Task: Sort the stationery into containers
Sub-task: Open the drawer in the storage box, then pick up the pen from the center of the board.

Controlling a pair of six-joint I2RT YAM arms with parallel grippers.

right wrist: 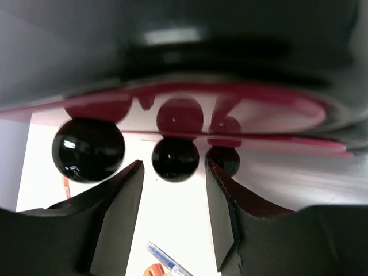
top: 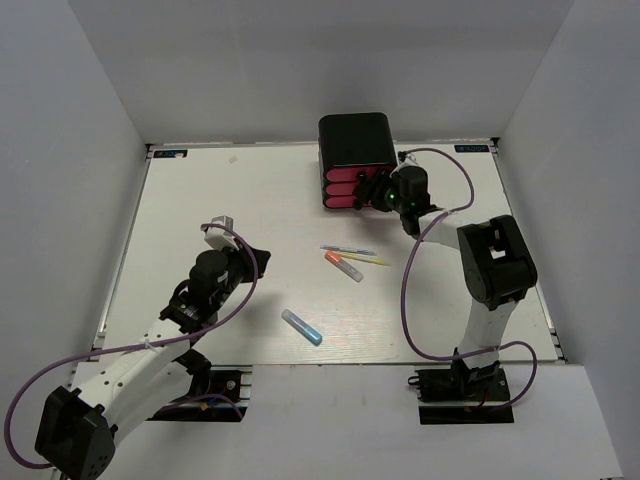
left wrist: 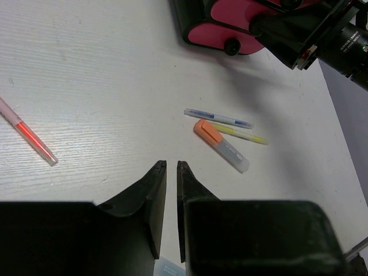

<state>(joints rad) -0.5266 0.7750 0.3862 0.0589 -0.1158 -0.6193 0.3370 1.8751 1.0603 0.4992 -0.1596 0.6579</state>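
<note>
The right arm (top: 490,270) is standing with its elbow bent high, forearm pointing toward the far side. The right gripper (top: 378,190) is facing left, holding its fingers (right wrist: 115,213) about half open. The left arm (top: 150,350) is leaning diagonally forward and rightward, the left gripper (left wrist: 171,172) angling downward, jaws sitting almost together with a thin slit between.

Your top view looks down on the whole counter (top: 220,200) from above its near edge. Your left wrist view faces the far right corner. Your right wrist view sits close against the drawers (right wrist: 270,110), which all three share.
</note>
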